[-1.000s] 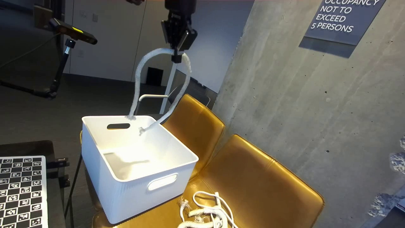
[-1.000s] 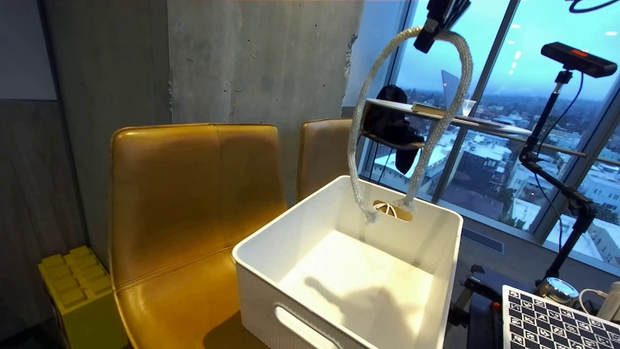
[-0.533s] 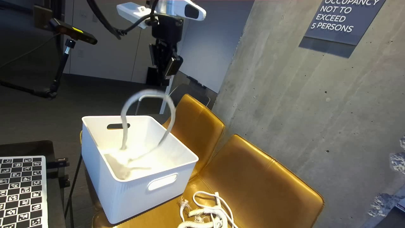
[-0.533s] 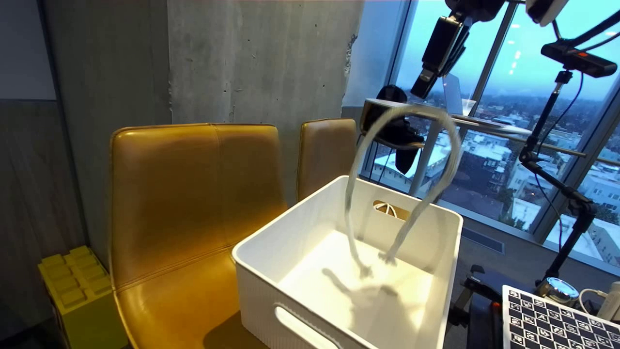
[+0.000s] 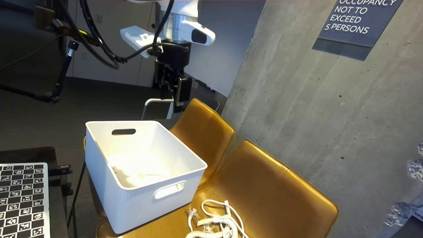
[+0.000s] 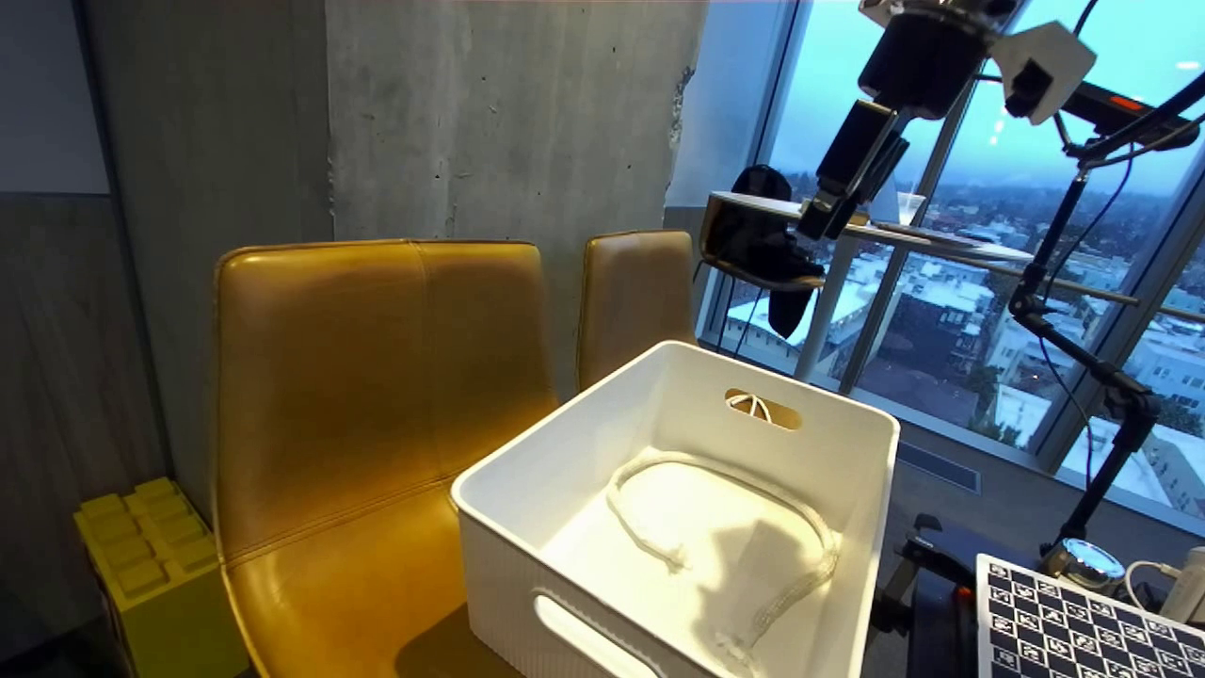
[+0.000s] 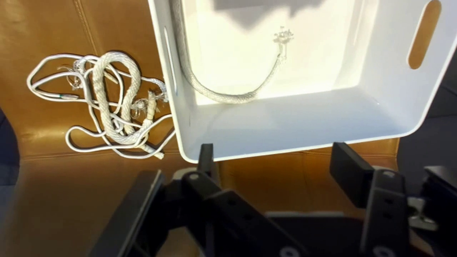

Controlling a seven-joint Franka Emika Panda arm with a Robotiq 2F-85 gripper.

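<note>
My gripper [image 7: 273, 145] is open, its two black fingers wide apart with nothing between them. In both exterior views it hangs above the far end of a white plastic bin [image 5: 132, 211], pointing down and touching nothing. A pale braided rope [image 6: 777, 492] lies in a loose curve on the bin's floor, its frayed ends apart. From the wrist view, part of this rope [image 7: 228, 98] rests along the bin's inner wall; the rest runs out of the picture. Outside the bin, a tangle of thick and thin white ropes [image 7: 103, 103] lies on the tan chair seat.
The bin stands on tan leather chairs [image 5: 277, 188] against a concrete wall [image 5: 297, 109]. A checkered marker board [image 6: 1083, 612] and a camera on a jointed stand [image 6: 1125, 424] are beside it. A yellow block-shaped box [image 6: 160, 584] sits on the floor beside the chair.
A second ago the gripper held the rope up by its loop over the bin. It has let go; the rope dropped onto the bin's floor. The gripper has come down and opened wide.
</note>
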